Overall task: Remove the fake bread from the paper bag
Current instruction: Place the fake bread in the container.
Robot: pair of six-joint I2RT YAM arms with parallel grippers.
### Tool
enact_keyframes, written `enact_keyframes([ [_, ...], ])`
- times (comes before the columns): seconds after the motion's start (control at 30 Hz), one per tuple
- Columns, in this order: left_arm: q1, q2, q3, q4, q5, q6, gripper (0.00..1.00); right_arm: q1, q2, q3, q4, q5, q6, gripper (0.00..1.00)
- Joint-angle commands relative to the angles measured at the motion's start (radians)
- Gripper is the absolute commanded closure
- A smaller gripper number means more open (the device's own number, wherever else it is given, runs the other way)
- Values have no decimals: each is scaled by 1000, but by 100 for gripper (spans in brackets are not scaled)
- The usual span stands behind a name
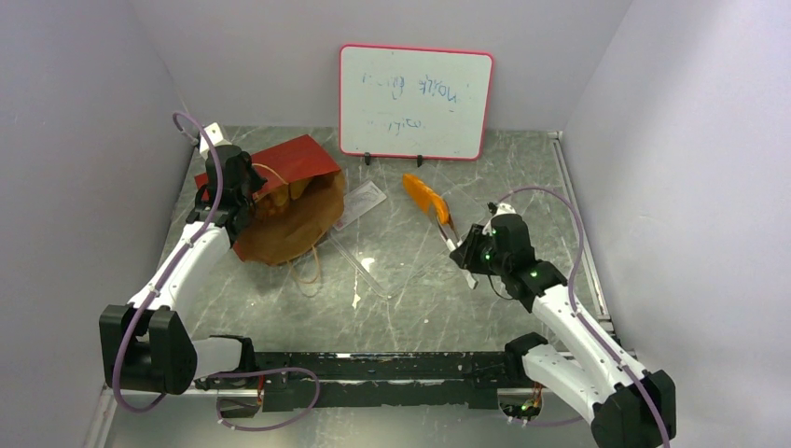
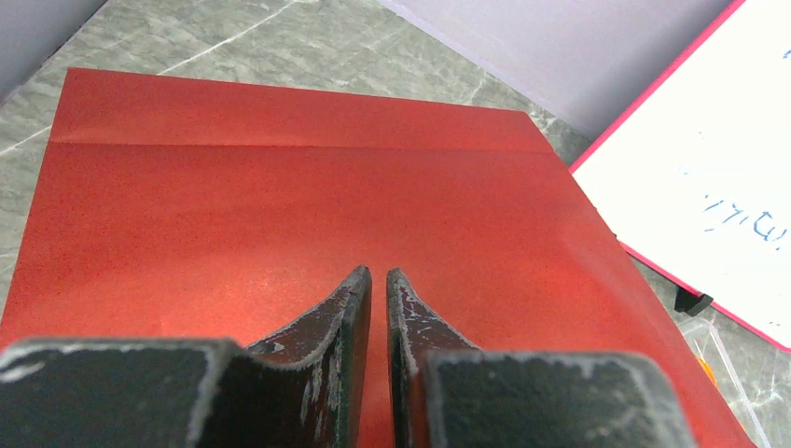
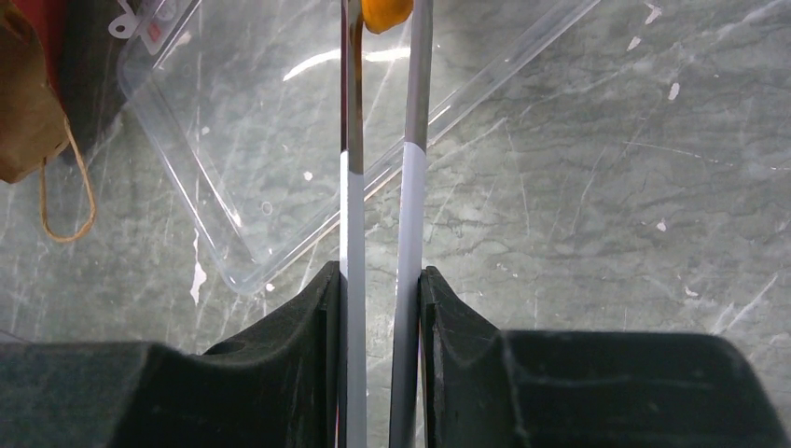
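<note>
1. Black fingers [image 3: 317,308] of the right gripper [image 3: 380,275] fill the bottom of the right wrist view. They are pressed in on a pair of metal tongs [image 3: 350,187], whose two strips run straight up the frame between them.
2. At the top edge of that view, the tong tips pinch the orange baguette [image 3: 387,11], of which only the end shows.
3. Under the tongs lies a clear tray [image 3: 233,140] on the marbled table [image 3: 606,187]. The brown inside of the bag [image 3: 23,112] shows at the left edge.
4. In the left wrist view, the left gripper [image 2: 378,275] sits at bottom centre with its jaws drawn to a thin slit. Beyond the tips, the bag's red face [image 2: 280,187] fills the frame. I cannot tell whether any paper is nipped.
5. A whiteboard [image 2: 709,168] cuts across the right side of that view.
6. From above, the bag [image 1: 298,159] lies on its side in the upper left, with its mouth turned toward the lower right. The left gripper [image 1: 244,191] is at the bag's left side.
7. More bread [image 1: 278,198] shows inside the mouth, but the pieces are too small to tell apart.
8. Right of centre, the baguette [image 1: 424,194] is out of the bag, held in the tongs [image 1: 448,233] by the right gripper [image 1: 464,252].
9. The tray [image 1: 359,207] lies between the bag and the baguette.
</note>
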Motion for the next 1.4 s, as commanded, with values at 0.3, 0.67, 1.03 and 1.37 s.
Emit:
enact_keyframes([
  [0.3,-6,-32,15,12,15,2,93,-128,66,-37,42,-55,-15,59],
  [0.67,-6,-40,12,8,17,4,93,-187,45,-49,52,-94,-8,52],
  [1.03,-6,-49,2,8,16,0,93,-187,14,-17,27,-106,-21,59],
  [1.37,-6,-47,1,5,20,-4,93,-187,-55,29,-49,-28,-28,57],
])
